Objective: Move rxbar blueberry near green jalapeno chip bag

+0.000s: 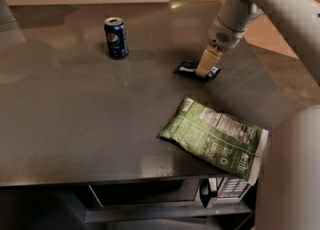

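Observation:
The rxbar blueberry [188, 68] is a small dark blue flat wrapper lying on the grey table [75, 119], right of centre at the back. My gripper [205, 69] comes down from the upper right and its tan fingers [207, 61] rest on the bar's right part, covering it. The green jalapeno chip bag [215, 136] lies flat at the table's front right, its right end over the edge, a short way in front of the bar.
An upright blue Pepsi can [116, 37] stands at the back, left of the bar. My white arm [280, 4] crosses the upper right, and a large white arm part [292, 174] fills the lower right corner. A shelf with a box [227, 189] sits under the table's front.

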`<state>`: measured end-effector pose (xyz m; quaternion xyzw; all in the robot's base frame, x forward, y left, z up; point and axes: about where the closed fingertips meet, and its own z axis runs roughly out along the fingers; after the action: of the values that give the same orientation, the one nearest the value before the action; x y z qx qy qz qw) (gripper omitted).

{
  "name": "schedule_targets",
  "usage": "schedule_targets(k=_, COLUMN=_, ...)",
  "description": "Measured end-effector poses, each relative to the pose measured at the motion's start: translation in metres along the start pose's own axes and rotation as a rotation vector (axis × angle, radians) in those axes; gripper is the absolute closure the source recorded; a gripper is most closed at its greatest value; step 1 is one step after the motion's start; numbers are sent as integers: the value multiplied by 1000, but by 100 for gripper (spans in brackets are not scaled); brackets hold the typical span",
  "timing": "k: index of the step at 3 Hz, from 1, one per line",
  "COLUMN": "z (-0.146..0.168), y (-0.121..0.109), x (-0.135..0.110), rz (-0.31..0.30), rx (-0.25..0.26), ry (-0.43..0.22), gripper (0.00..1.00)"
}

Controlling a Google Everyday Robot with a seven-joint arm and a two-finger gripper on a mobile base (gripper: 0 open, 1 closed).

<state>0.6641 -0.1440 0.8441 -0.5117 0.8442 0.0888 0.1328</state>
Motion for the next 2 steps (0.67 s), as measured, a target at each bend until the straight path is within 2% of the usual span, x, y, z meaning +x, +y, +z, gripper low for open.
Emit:
schedule_targets(k=1, z=-14, y=40, x=17, rz=-32, rx=-22, ry=-14, gripper=100)
schedule_targets(k=2, z=-24, y=70, x=33, rz=-46, rx=-37, ry=-18, gripper=100)
